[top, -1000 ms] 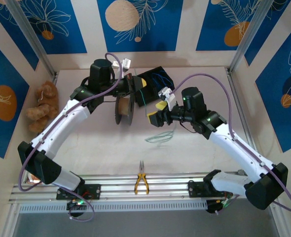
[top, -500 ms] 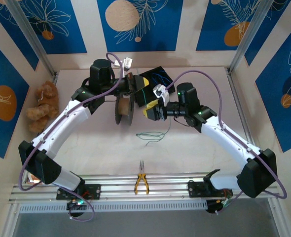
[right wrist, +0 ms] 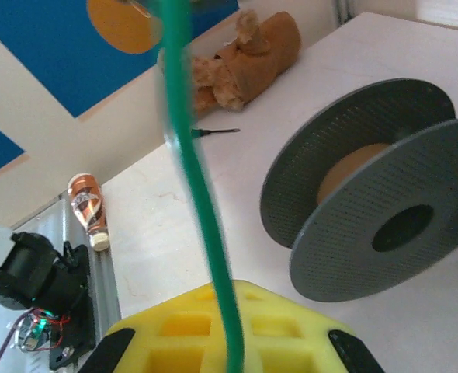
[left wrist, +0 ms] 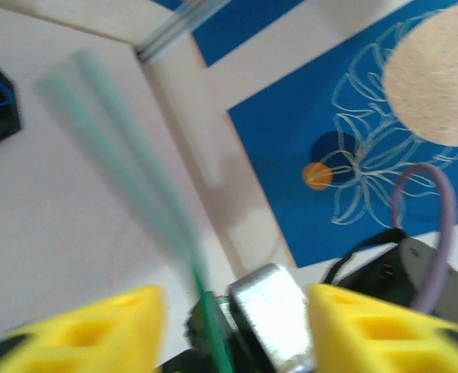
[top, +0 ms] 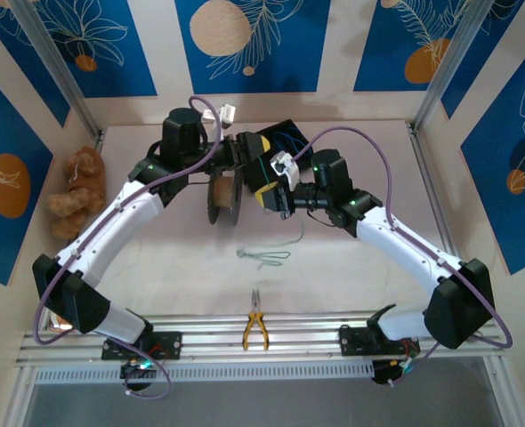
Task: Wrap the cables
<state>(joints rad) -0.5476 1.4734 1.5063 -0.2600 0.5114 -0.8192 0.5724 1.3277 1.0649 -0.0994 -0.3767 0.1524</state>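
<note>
Plainly the step in hand is a pass of the green cable (right wrist: 198, 202) from one tool to the other, close beside the spool (top: 220, 203). The right tool (top: 270, 194) is pressed together on the strand: in its wrist view the cable rises straight out of the yellow pad. The left tool (left wrist: 233, 326) stands spread, its yellow fingers (left wrist: 97, 330) well apart, and the cable runs blurred and loose between them. From above, the two tools sit just beside each other over the far middle of the desk (top: 173, 267), with the spool upright on its rims just to their left.

The slack end of the cable lies in thin loops (top: 264, 255) on the desk, nearer the arm bases. Blue strands seem to lie on a black tray (top: 291, 133) at the far edge.

The next move, I judge, calls for the right tool to keep its pinch, draw the strand taut and lead it round the spool's core while the slack feeds up freely. A snag in the loops or a slip at the pad would undo the turn.

The desk is pale and faintly marbled. Pliers (top: 255, 326) lie by the near rail and a plush toy (top: 76, 191) at the left edge. The walls carry blue panels with white leaf drawings and orange and cream discs, between metal posts.
</note>
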